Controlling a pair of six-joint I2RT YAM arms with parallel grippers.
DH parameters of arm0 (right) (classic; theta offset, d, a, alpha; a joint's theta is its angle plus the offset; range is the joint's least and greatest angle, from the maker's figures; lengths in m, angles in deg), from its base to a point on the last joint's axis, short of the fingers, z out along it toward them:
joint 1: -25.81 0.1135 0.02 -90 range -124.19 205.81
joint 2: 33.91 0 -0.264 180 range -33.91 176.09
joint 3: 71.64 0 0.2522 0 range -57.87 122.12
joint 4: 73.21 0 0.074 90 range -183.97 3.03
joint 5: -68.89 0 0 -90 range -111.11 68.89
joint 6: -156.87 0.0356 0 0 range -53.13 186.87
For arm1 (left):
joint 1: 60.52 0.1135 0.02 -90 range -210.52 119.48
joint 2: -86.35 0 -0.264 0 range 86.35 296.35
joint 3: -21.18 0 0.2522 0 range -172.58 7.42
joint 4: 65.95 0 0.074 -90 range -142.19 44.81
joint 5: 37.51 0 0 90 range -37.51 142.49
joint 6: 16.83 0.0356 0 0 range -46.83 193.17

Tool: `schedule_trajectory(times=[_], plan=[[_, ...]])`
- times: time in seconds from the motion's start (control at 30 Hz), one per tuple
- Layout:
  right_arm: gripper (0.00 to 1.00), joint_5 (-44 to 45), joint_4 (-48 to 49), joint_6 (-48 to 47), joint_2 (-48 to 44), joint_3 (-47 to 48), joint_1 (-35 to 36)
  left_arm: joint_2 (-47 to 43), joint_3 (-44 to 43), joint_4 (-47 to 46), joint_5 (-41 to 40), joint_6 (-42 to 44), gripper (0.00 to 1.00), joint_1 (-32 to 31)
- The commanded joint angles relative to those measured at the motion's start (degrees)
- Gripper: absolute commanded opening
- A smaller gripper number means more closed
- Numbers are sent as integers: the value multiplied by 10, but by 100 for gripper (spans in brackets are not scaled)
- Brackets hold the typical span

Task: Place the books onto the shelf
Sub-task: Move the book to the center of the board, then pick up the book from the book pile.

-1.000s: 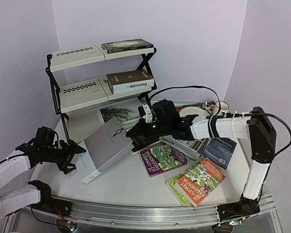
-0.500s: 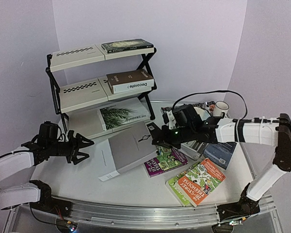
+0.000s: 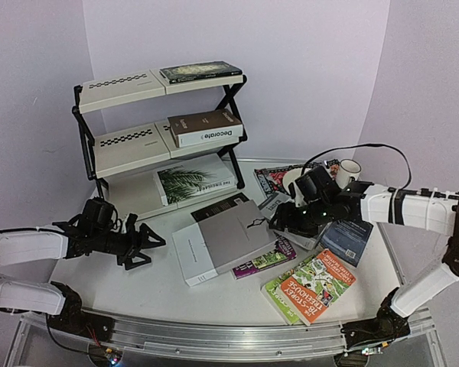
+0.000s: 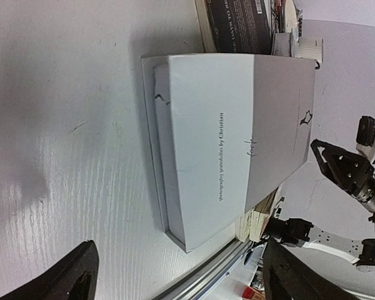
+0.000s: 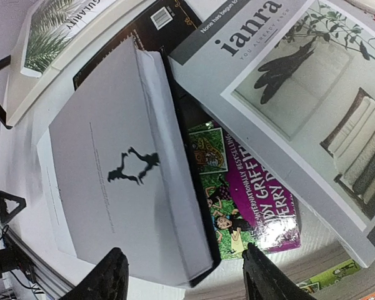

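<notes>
The shelf stands at the back left of the table with one book on each tier, all toward the right end: the top-tier book, the "Decorate" book on the middle board, the palm-cover book on the lowest. In front of it the big boxed book lies flat mid-table, its back edge over another book and its right edge over a paperback. Right of it lies the "ianra" book, also overlapping that paperback. Nearer the front, to the right, sits the Treehouse paperback, a further book just behind it — and a mug at the back right.
</notes>
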Motion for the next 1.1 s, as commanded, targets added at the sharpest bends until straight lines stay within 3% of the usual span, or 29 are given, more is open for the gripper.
schedule_trajectory(times=[0.0, 0.1, 0.17, 0.27, 0.37, 0.5, 0.8, 1.07], plan=[[67, 3, -45, -9, -46, -12, 4, -8, 10, -86, 4, -7, 86, -4], [72, -8, -45, -7, -54, -31, 4, -22, 32, -129, 10, -38, 82, -14], [81, -22, -45, -6, -56, -38, 4, -26, 37, -138, 9, -49, 82, -20], [98, -44, -31, 12, -63, -56, 4, -26, 39, -140, 8, -55, 90, -28], [98, -65, 40, 59, -93, -105, 4, -25, 39, -145, 2, -56, 99, -38], [98, -78, 112, 85, -99, -139, 4, -9, 32, -148, -6, -54, 99, -52], [97, -71, 120, 64, -48, -106, 4, 32, 31, -166, 1, -59, 86, -65], [82, -55, 114, 18, -17, -65, 4, 72, 17, -196, -7, -79, 83, -99]])
